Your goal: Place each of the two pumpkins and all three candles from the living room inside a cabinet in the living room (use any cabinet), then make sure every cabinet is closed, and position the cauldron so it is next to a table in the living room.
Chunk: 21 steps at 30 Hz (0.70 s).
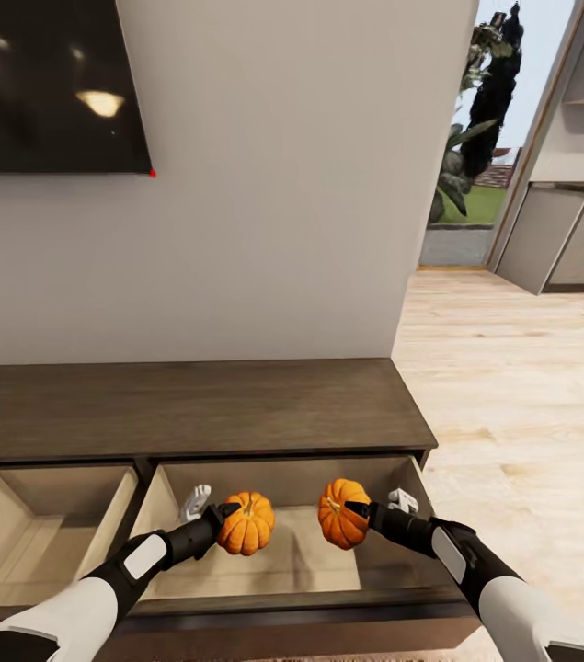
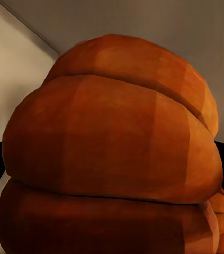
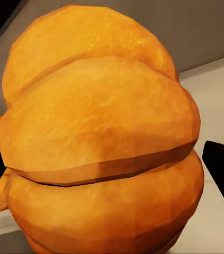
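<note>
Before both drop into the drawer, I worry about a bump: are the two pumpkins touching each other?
Apart. The head view shows pale drawer interior between the left pumpkin and the right pumpkin, each held over the open cabinet drawer.

both end effectors (image 1: 229,518) (image 1: 358,511) clamped, arms converging forward.

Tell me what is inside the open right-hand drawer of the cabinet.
The right-hand drawer of the cabinet shows a bare pale beige floor. Two pumpkins, one in the left hand and one in the right hand, hang over it, covering part of the floor.
</note>
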### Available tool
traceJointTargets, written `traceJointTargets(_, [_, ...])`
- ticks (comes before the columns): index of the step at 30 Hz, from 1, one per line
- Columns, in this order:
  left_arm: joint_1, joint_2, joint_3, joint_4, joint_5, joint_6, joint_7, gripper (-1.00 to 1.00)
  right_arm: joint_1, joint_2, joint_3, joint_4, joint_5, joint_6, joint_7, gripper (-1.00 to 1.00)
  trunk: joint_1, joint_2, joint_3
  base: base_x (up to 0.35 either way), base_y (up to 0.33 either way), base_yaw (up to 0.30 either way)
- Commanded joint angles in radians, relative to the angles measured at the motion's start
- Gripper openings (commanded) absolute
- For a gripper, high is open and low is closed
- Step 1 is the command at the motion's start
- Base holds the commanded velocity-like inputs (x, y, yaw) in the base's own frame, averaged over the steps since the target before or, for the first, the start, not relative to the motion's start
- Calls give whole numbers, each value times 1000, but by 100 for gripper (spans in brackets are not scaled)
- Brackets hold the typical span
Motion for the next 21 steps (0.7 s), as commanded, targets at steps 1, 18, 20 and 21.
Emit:
traceJointTargets(1, [0, 0, 1, 0, 1, 1, 0, -100, 0, 0, 0, 1, -2, 0, -1, -100, 0, 0, -4, 0, 0, 0])
traceJointTargets(18, [0, 1, 2, -2, 2, 2, 0, -100, 0, 0, 0, 1, 0, 0, -1, -100, 4, -2, -35, 0, 0, 0])
traceJointTargets(20, [0, 2, 2, -4, 3, 2, 0, -100, 0, 0, 0, 1, -1, 0, -1, -100, 4, -2, -39, 0, 0, 0])
traceJointTargets(21, [0, 2, 2, -5, 3, 2, 0, -100, 0, 0, 0, 1, -1, 0, -1, -100, 4, -2, -39, 0, 0, 0])
